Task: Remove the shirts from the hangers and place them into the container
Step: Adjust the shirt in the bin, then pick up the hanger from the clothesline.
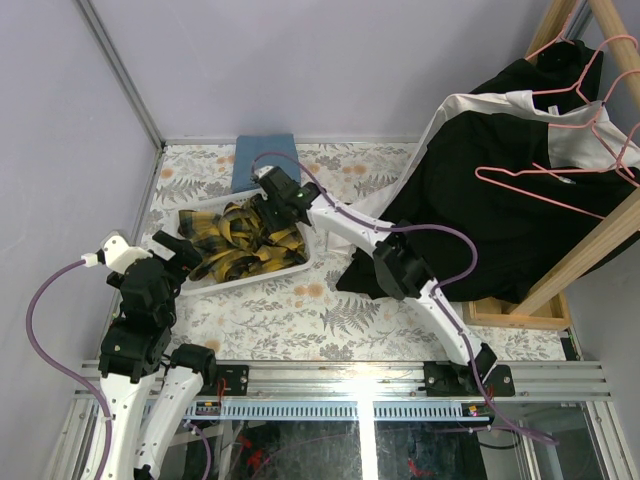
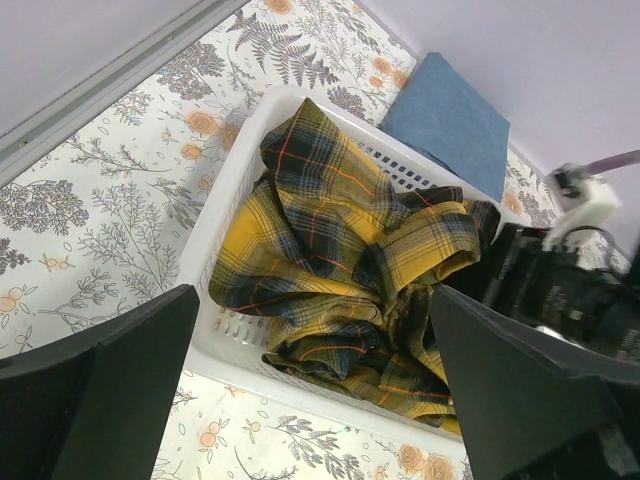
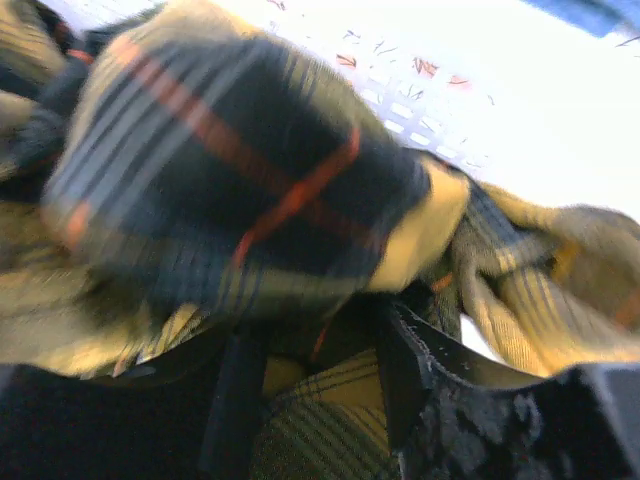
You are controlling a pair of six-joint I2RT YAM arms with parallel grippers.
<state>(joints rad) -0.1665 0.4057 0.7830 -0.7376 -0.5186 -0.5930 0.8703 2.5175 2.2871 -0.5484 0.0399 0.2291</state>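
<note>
The yellow-and-black plaid shirt (image 1: 235, 250) (image 2: 340, 260) (image 3: 250, 170) lies bunched in the white perforated container (image 1: 255, 279) (image 2: 215, 215). My right gripper (image 1: 264, 208) (image 3: 310, 350) reaches down into the container, and plaid cloth fills the gap between its fingers. Just outside the container's left end, my left gripper (image 1: 176, 250) (image 2: 312, 298) stands wide open and holds nothing. At the right, black shirts (image 1: 480, 200) and a white one (image 1: 470, 105) hang from pink wire hangers (image 1: 590, 80), one of which (image 1: 560, 180) lies across the black cloth.
A folded blue cloth (image 1: 262, 155) (image 2: 450, 115) lies behind the container by the back wall. A wooden rack (image 1: 590, 250) slants across the right side, with a wooden tray (image 1: 515, 312) at its foot. Black cloth drapes onto the table near my right arm.
</note>
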